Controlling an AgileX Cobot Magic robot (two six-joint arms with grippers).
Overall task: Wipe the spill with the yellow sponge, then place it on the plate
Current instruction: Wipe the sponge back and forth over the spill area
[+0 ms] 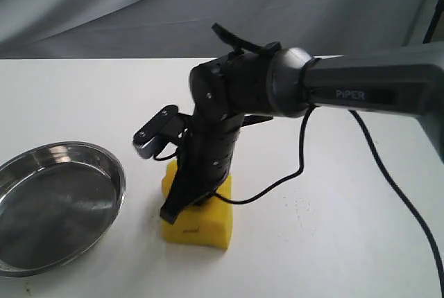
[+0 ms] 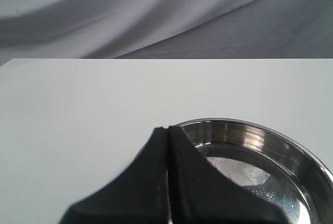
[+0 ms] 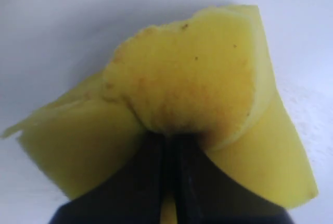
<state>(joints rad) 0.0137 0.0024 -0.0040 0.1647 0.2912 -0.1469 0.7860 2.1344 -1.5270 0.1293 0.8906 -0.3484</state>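
A black cable (image 1: 302,145) loops from the right arm down onto the white table (image 1: 333,242), and a grey cloth (image 1: 104,7) hangs in folds along the far side. The arm reaches in from the right and its dark body hides the far part of the sponge (image 1: 205,229).

The right gripper (image 1: 182,208) points down with its jaws squeezed hard into the sponge (image 3: 197,78), nearly meeting, so the foam bulges up between and around the fingers (image 3: 151,172). The sponge sits on the table just right of the plate (image 1: 118,173), not touching it. The left gripper (image 2: 165,130) has its jaws pressed together on nothing (only a thin seam shows between them), with the plate (image 2: 250,130) just beyond it.

The sponge is a thick bright-yellow foam block, porous, with brownish staining on the pinched face. The plate is round, shallow, shiny metal with a raised rim.
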